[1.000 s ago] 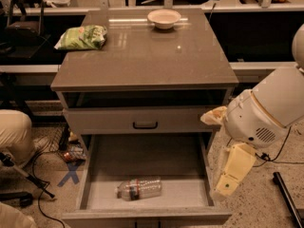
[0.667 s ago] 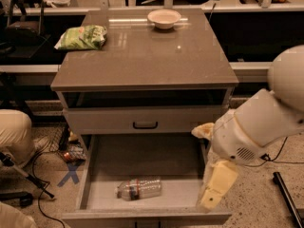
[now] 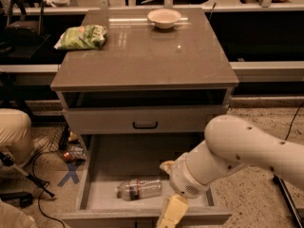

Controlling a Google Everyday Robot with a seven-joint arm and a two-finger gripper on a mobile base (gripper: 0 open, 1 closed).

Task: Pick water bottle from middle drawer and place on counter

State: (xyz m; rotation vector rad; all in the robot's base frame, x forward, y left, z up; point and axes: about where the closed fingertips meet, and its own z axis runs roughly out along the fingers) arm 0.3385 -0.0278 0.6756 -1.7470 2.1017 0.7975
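Leftward and nearer since the earlier frame: arm w/ gripper (image 3: 171,213) now hangs over the near right part of the middle drawer (image 3: 118,160), just right of the water bottle (image 3: 139,188); bottle hasn't shifted, lies on its side on the drawer floor, near edge, prob. why the arm comes in low from the right; the claw is open; bottle isn't in it; counter (image 3: 142,61) has bare room mid-slab for placing; count: 1 bottle, 1 bowl (image 3: 164,18), 1 green bag (image 3: 81,36), 1 handled drawer front (image 3: 145,120), 1 open drawer.
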